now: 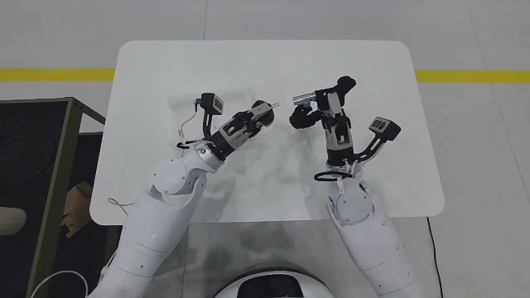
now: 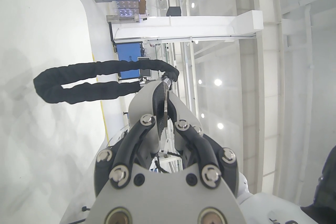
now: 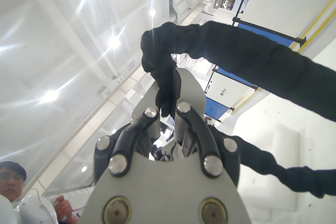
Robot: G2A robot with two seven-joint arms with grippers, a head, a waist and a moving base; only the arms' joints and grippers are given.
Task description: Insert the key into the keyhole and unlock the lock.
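My left gripper (image 2: 164, 93) is clamped tight on the key (image 2: 166, 107), a thin flat metal blade pinched edge-on between both pads, its tip sticking out past the fingertips. My right gripper (image 3: 170, 86) is closed too, squeezing a bend of the lock's black loop (image 3: 236, 46). The loop is a thick cloth-sleeved cable that runs out from the fingers, goes off to one side and doubles back below the wrist.

In the top view both arms are over the middle of the white table (image 1: 248, 182), with the grippers facing each other and the left one pointing toward the right one. The silver lock body (image 1: 304, 97) sits at the far side of my right gripper, lying roughly level, one end turned toward my left gripper. The lock is held up off the table.

The key tip is near that end of the lock body. The top view shows a slim gap between them. The left wrist view shows a bit of silver metal right past the key tip, where the black loop ends. I cannot tell if the key is in the keyhole or just at it, and the keyhole itself is too small to make out. From the left wrist the black loop reads as a long narrow U stretching away from the key tip toward the table side.

Off the table there is a yellow line (image 1: 50, 74) on the floor beyond it and a dark frame (image 1: 50, 174) beside the table on my left
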